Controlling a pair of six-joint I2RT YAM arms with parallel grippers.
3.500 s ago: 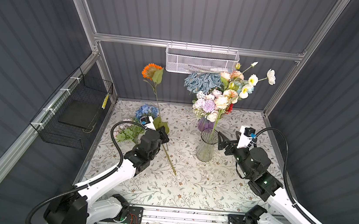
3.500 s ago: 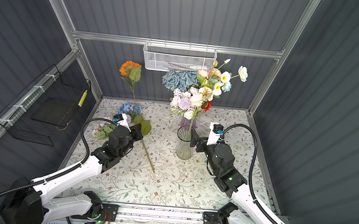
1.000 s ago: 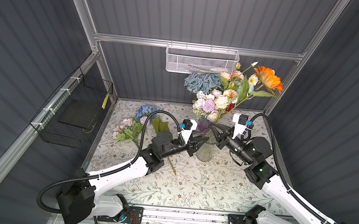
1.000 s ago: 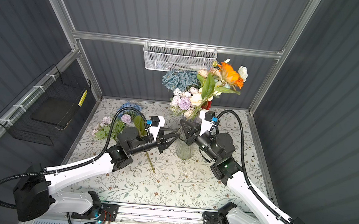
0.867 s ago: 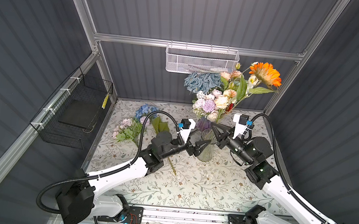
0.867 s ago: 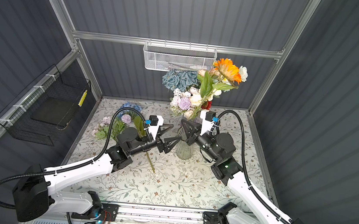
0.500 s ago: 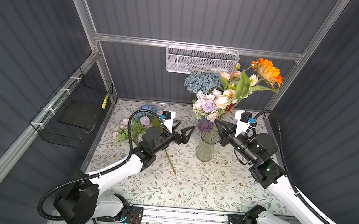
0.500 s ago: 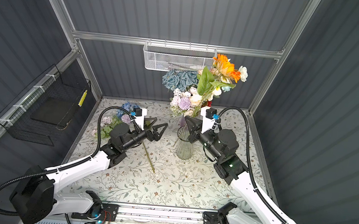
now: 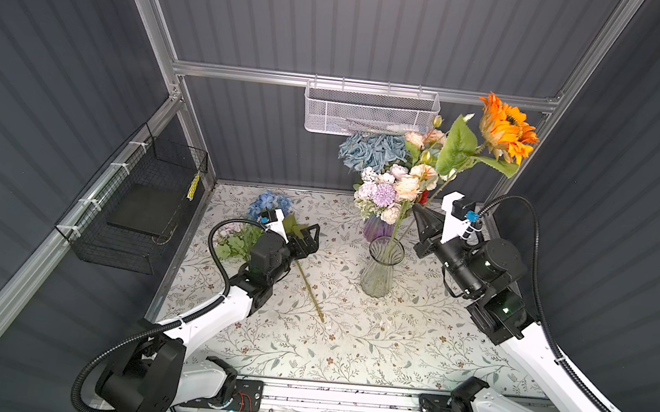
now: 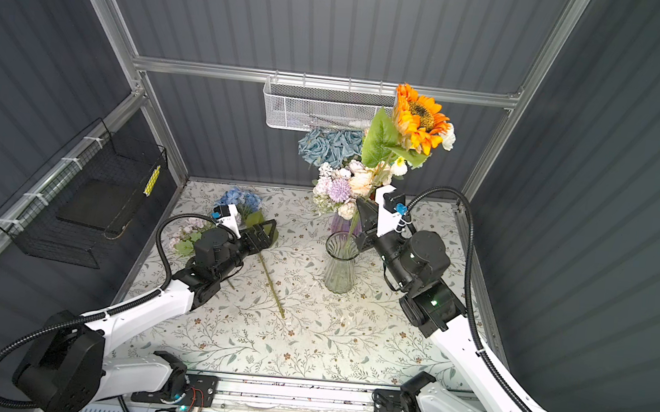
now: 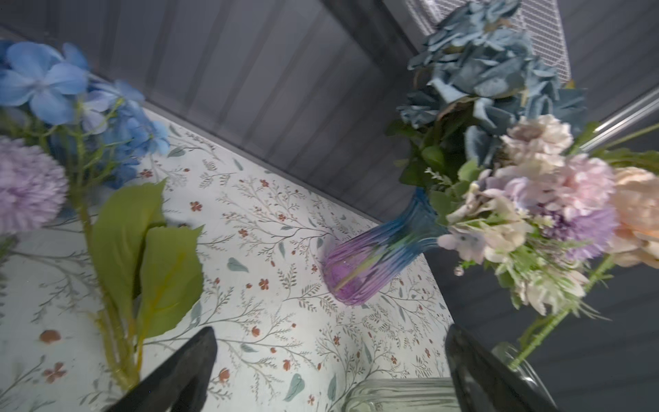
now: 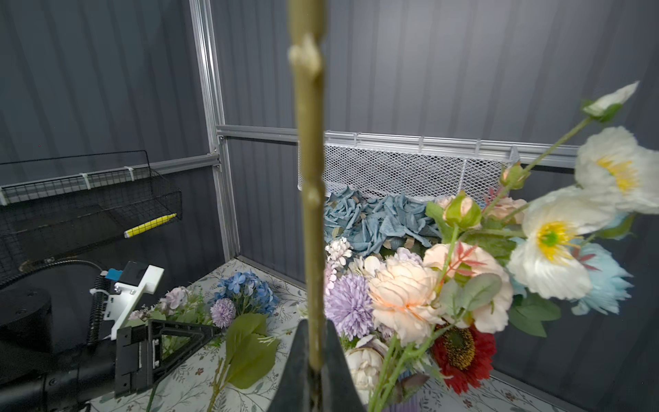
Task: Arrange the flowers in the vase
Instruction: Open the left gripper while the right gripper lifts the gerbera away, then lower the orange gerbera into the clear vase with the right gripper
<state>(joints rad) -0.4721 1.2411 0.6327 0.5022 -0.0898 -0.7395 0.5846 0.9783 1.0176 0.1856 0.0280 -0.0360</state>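
Observation:
My right gripper (image 9: 423, 221) (image 12: 313, 330) is shut on the stem (image 12: 310, 178) of an orange flower (image 9: 503, 129) (image 10: 417, 118), held upright beside and above the clear glass vase (image 9: 382, 271) (image 10: 338, 266). The stem's lower end slants toward the vase's mouth; I cannot tell whether it is inside. White-and-yellow, peach and red flowers (image 12: 549, 242) stand in the vase. My left gripper (image 9: 308, 236) (image 11: 330, 333) is open and empty, over the blue hydrangea (image 9: 270, 203) (image 11: 46, 82) and lilac flowers (image 12: 223, 312) that lie at the table's left.
A purple-blue vase (image 9: 376, 228) (image 11: 371, 264) with a grey-blue bouquet stands just behind the clear vase. A long stem (image 9: 311, 293) lies on the floral cloth between the arms. A white mesh basket (image 9: 371, 113) hangs on the back wall, a black wire basket (image 9: 140, 208) on the left wall.
My left gripper has opened, let go of the orange flower's stem and drawn back left to the lying flowers. My right gripper has taken the stem, and the flower now stands higher.

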